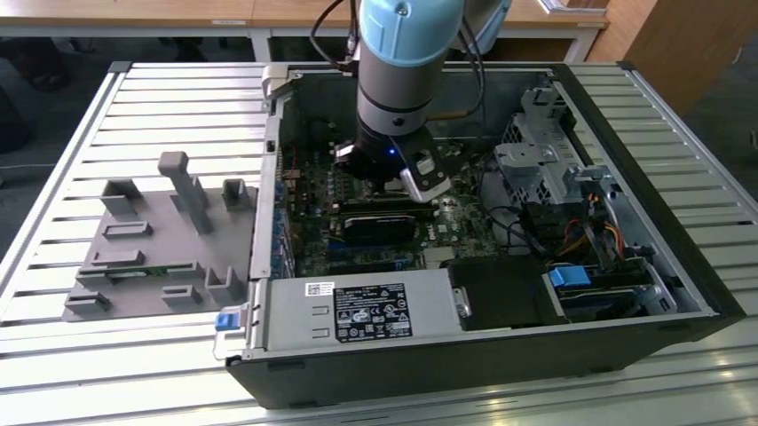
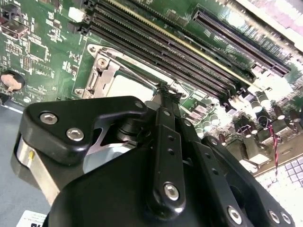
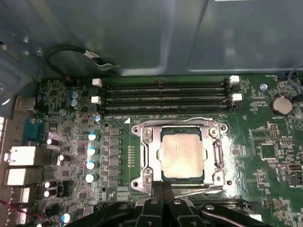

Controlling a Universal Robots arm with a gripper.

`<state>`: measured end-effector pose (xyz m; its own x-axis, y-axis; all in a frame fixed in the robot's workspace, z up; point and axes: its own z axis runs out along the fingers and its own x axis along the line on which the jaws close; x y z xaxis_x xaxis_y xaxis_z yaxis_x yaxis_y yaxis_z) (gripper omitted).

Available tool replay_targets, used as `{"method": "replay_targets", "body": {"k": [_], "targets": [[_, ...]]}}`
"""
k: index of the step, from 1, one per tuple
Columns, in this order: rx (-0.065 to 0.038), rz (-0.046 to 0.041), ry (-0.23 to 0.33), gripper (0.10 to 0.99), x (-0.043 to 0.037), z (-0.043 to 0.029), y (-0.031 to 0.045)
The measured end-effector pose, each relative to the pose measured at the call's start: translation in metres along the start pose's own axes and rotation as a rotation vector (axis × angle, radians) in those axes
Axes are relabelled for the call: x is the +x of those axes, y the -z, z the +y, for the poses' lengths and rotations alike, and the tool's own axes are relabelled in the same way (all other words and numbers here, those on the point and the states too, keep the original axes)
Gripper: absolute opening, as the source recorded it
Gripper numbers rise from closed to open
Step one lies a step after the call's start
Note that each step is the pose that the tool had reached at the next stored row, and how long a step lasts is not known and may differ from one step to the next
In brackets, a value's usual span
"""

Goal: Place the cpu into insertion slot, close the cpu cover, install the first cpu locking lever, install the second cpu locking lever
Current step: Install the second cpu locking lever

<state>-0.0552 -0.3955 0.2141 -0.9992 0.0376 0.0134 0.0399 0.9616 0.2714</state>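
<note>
In the first wrist view the cpu (image 3: 182, 152), a silvery square chip, lies in the insertion slot (image 3: 207, 176) on the green board. The cpu cover (image 3: 147, 151), a grey metal frame, lies flat around it. One thin wire lever (image 3: 189, 118) runs along the socket's side by the memory slots, and another (image 3: 201, 189) along the side by my gripper. My gripper (image 3: 163, 185) is shut, its black tips together just above that socket edge. The second wrist view shows the tips (image 2: 164, 89) over the cover (image 2: 106, 75) and chip (image 2: 130, 87). In the exterior view the gripper (image 1: 391, 186) reaches down into the open case.
Long black memory slots (image 3: 163, 97) run beside the socket, with capacitors (image 3: 92, 151) and a coin battery (image 3: 280, 105) nearby. A black rectangular block (image 1: 379, 226), the power supply (image 1: 355, 311) and a drive cage (image 1: 545, 169) crowd the case. A grey fixture tray (image 1: 154, 240) lies outside.
</note>
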Motion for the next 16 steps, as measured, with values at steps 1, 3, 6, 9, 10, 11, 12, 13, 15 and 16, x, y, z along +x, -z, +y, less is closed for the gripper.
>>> {"method": "replay_targets", "body": {"k": [1, 3, 6, 9, 10, 11, 12, 13, 15, 16], "targets": [[-0.003, 0.0001, 0.0, 0.106, 0.0002, -0.0003, -0.001], [-0.008, 0.0003, 0.0, 0.106, 0.0004, -0.001, -0.0021], [-0.013, 0.0004, 0.0, 0.106, 0.0005, -0.0029, -0.0016], [-0.013, 0.0005, 0.0, 0.106, 0.0004, -0.0022, 0.0007], [-0.013, 0.0004, 0.0, 0.106, 0.0005, -0.0016, 0.0027], [-0.013, 0.0005, 0.0, 0.106, 0.0005, -0.001, 0.0052], [-0.013, 0.0006, 0.0, 0.106, 0.0005, -0.0002, 0.0078], [-0.013, 0.0006, 0.0, 0.106, 0.0004, 0.0005, 0.0104], [-0.013, 0.0006, 0.0, 0.106, -0.0008, 0.0017, 0.0144], [-0.013, 0.0006, 0.0, 0.106, -0.0016, 0.0022, 0.0161]]}}
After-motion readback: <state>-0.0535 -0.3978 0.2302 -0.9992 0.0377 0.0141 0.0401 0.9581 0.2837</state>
